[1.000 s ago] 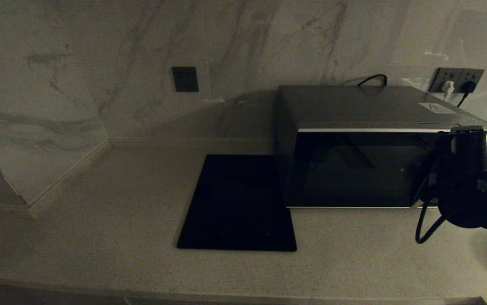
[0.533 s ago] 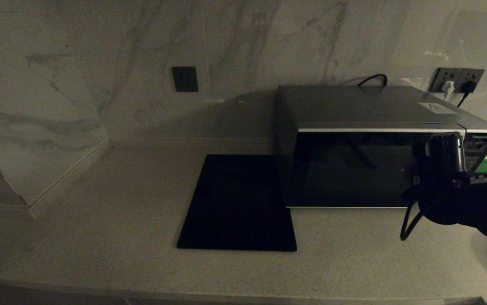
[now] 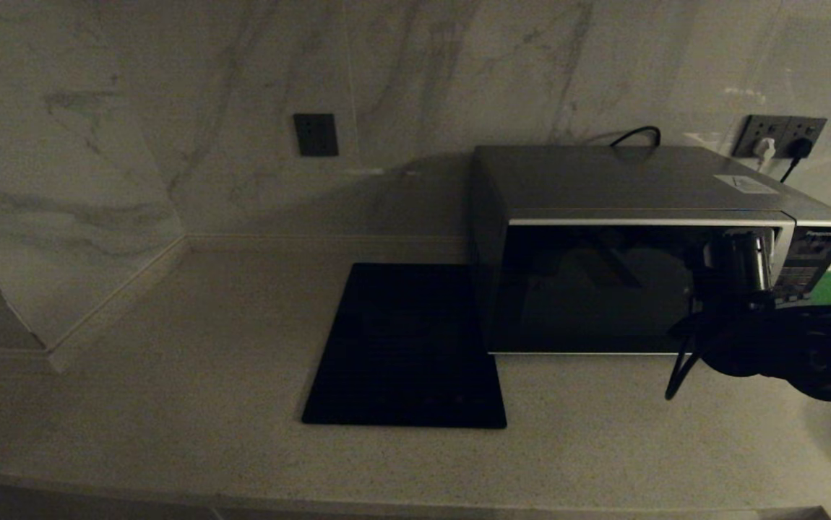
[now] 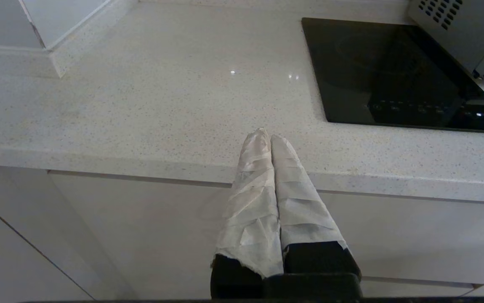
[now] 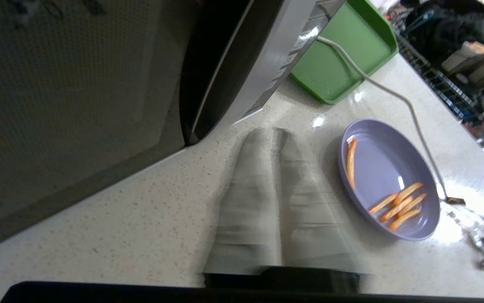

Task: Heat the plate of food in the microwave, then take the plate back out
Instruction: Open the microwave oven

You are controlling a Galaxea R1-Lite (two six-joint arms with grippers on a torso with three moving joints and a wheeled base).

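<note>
Resting left gripper (image 4: 270, 136): parked low at the front edge of the countertop (image 4: 141, 105), jaws clenched on nothing, well apart from the work.
Plate of food (image 5: 387, 168): sat on the countertop toward the robot's right, a few fries (image 5: 400, 206) on it; not yet in the oven and touched by nothing.
Right gripper (image 5: 273, 132): hung over the countertop between the plate of food and the lower front corner of the microwave (image 3: 625, 289), touching neither in the right wrist view; its jaws were nearly shut, though whether they were being released could not be told, and nothing showed in them.
Black glass cooktop: lay flat just beside the microwave on its left, playing no part.
Microwave door (image 3: 603, 289): looked closed, dark glass flush under the silver trim, button panel (image 3: 802, 260) at its right end.
Green tray (image 5: 334, 71): lay beyond the microwave's right side, with a pale cord crossing it.
Step in hand: judged as the opening approach, the right arm closing on the door's right side before any food was moved.
Next move: likely called for reaching the door's release or edge and swinging the door fully clear, so the plate of food could then be lifted level and slid inside.
</note>
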